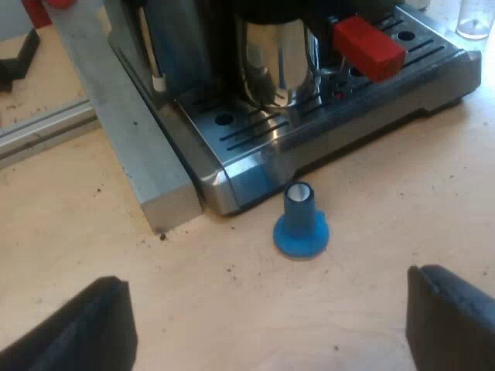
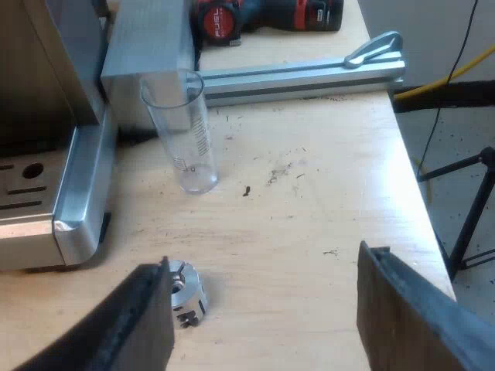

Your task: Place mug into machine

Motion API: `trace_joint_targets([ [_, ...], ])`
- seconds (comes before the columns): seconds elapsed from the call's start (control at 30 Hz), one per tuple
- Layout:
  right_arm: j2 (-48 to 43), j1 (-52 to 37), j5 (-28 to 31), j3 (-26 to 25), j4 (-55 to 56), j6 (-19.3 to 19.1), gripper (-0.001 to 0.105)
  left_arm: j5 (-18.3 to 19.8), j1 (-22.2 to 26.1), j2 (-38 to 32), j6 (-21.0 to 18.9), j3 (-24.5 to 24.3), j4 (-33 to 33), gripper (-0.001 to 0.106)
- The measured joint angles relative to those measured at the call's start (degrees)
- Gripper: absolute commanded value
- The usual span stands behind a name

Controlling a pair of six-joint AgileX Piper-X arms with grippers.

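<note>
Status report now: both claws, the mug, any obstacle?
Left claw open, empty; right claw open, empty. Metal mug stands on machine's drip tray, under red-ended handle. Blue tamper on table at machine's front.

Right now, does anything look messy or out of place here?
Dark crumbs lie scattered on the table near the glass, and a small metal part lies loose near the machine. The tamper stands upright.

The left gripper (image 1: 264, 325) holds its two black fingers spread wide, gripping nothing; the right gripper (image 2: 267, 313) is likewise wide apart and empty.
</note>
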Motion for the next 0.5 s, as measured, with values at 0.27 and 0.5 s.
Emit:
trace_joint_targets([
  [0.27, 0.0, 0.0, -3.44, 0.0, -1.34, 0.0, 0.055, -0.53, -0.03, 0.0, -0.82, 0.24, -2.72, 0.074],
  [0.5, 0.0, 0.0, -8.86, 2.49, -10.77, -1.13, 0.055, -4.08, -0.03, 0.0, -7.73, 1.32, -16.45, 0.074],
])
